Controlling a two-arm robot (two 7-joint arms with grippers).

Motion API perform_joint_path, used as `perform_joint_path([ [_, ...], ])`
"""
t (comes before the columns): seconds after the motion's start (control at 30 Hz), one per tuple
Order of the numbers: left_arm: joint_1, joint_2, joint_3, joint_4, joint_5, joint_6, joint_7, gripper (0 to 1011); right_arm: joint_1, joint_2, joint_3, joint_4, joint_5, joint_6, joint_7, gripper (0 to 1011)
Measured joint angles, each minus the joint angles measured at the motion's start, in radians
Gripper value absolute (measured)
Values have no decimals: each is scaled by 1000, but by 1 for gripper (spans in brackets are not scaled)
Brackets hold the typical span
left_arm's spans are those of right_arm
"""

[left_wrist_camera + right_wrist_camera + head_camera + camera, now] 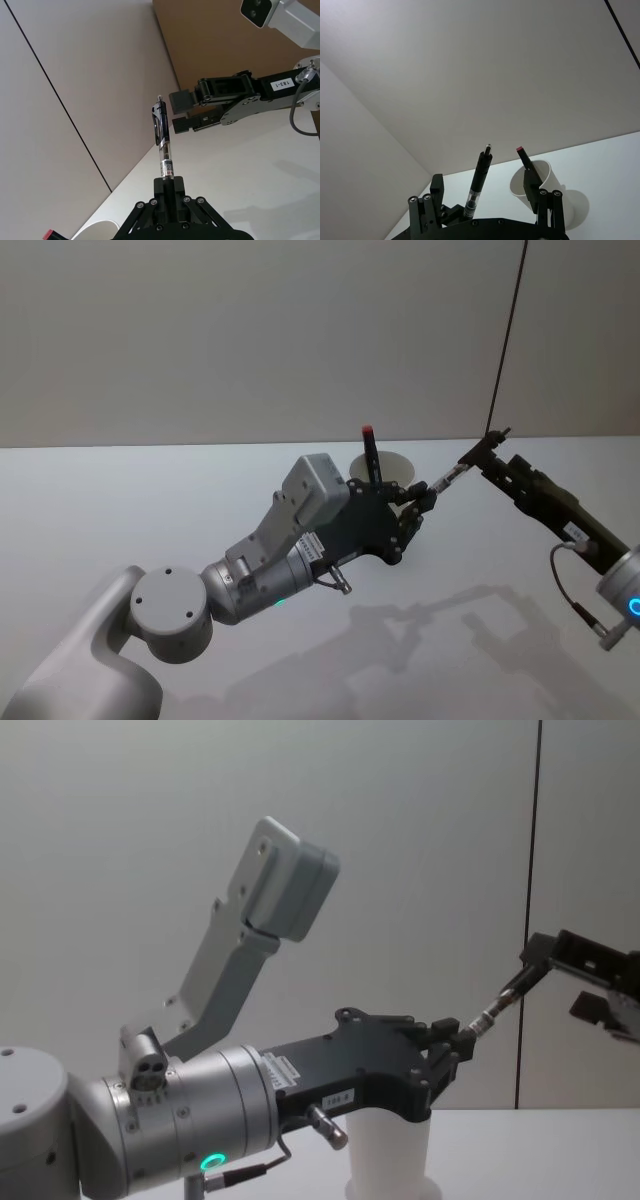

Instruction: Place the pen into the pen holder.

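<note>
The pen (450,477) is held in the air above the table (150,500), clamped at its lower end by the left gripper (425,493), whose fingers are closed tight on the clear barrel. It is tilted up and away from the left gripper toward the robot's right, so that its black clip end reaches the right gripper (490,443).

In the left wrist view the pen (164,145) is seen rising from the closed left fingers, with its tip just beside the right gripper (180,111). The right gripper's two fingers are parted, with a clear gap between them. In the right wrist view the pen (478,186) is seen standing between the right gripper's spread fingers (437,184), nearer to one of them. Whether either finger is touched by it cannot be told.

The holder (395,465), a white cup, is stood upright on the table just behind the left gripper and is partly hidden by it. A second dark pen with a red end (370,450) is stood in it, leaning on the rim.

In the chest view the holder (390,1160) is seen below the left gripper's body, and the pen (500,998) is seen well above its rim, off to the robot's right.
</note>
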Motion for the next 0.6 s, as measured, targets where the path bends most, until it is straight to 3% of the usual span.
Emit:
perform_joint_path([
  [0.6,0,0,0,0,0,0,0,120,14,-10,-23,-6,27,32,-88,1001],
])
